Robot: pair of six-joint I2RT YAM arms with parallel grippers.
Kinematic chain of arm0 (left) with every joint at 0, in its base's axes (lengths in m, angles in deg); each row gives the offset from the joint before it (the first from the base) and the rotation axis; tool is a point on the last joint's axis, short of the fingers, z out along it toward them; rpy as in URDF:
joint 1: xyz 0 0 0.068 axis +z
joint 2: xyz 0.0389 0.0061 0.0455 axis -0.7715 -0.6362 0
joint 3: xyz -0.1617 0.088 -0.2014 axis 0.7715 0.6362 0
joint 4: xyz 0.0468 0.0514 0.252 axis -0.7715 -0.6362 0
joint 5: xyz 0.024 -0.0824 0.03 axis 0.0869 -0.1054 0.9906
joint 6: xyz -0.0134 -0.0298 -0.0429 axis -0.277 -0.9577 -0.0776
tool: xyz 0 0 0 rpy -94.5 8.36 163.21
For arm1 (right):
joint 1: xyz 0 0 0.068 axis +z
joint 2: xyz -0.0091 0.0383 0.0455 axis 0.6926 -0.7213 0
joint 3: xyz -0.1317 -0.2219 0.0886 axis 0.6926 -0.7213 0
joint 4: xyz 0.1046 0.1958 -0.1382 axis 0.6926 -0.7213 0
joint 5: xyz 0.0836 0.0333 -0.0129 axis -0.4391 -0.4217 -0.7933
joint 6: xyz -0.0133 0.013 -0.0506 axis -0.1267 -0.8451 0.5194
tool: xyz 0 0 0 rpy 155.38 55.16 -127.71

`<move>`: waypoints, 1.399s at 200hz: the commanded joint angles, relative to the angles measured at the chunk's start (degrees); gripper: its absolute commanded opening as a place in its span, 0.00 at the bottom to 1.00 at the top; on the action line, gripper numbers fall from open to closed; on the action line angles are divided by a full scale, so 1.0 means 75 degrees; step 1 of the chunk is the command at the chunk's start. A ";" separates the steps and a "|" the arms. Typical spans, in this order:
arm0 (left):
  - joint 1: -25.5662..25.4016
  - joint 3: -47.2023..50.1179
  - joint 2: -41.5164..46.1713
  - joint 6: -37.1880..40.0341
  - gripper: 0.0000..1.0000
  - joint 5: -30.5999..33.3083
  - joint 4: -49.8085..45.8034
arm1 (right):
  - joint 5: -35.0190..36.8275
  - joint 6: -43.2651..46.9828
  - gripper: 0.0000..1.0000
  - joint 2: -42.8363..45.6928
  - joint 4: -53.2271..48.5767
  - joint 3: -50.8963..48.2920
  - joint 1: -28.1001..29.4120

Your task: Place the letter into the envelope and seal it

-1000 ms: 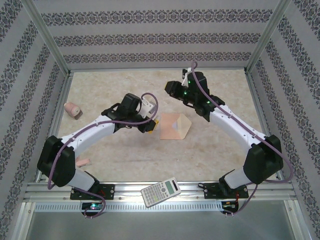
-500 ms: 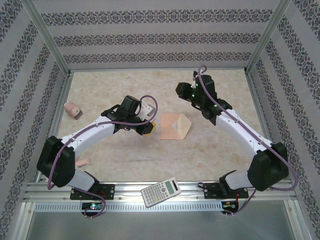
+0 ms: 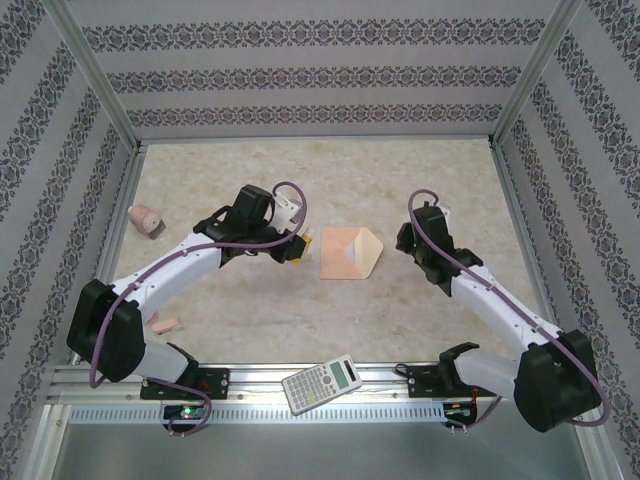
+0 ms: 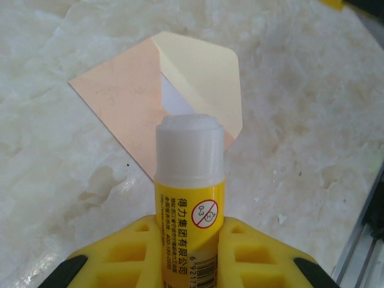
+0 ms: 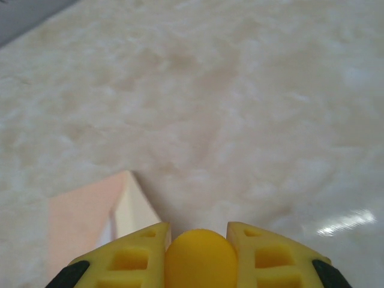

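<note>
The left gripper (image 4: 189, 223) is clenched on an uncapped glue stick (image 4: 191, 180), whose white tip points at the envelope (image 3: 340, 255) lying mid-table (image 3: 420, 170), with bare marble all round and the walls well apart. Its flap lies open rightward; 1 white sliver of the letter (image 4: 176, 102) shows, the rest hidden inside. Near the flap, the right gripper (image 5: 198, 231) grasps a rounded yellow piece (image 5: 201, 261), cut off below.

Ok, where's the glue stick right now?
The glue stick is clamped in the left gripper, its uncapped tip toward the open-flapped envelope; from above, just left of the envelope, mid-table.
</note>
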 commanded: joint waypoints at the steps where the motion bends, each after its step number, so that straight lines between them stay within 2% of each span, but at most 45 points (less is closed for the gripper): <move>1: 0.0141 -0.0143 0.0222 -0.0242 0.00 -0.0338 0.0452 | 0.0988 -0.0385 0.01 0.0396 -0.0110 -0.0561 0.0027; 61: 0.0258 -0.0086 0.0218 -0.0470 0.00 -0.0709 0.0828 | 0.2117 -0.1134 0.04 0.0739 -0.0011 -0.1728 0.0741; 103: 0.0335 0.0000 0.0222 -0.0480 0.00 -0.0835 0.0929 | 0.2321 -0.1429 0.07 0.0522 0.0542 -0.2260 0.0994; 126: 0.0382 0.0073 0.0209 -0.0520 0.00 -0.0916 0.1019 | 0.2401 -0.1578 0.13 0.0378 0.0692 -0.2354 0.1078; 179: 0.0452 0.0171 0.0177 -0.0551 0.00 -0.1016 0.1145 | 0.2437 -0.1690 0.14 0.0217 0.1248 -0.2832 0.1232; 280: 0.0626 0.0459 0.0234 -0.0714 0.00 -0.1218 0.1498 | 0.2575 -0.1733 0.23 0.0106 0.1218 -0.2762 0.1455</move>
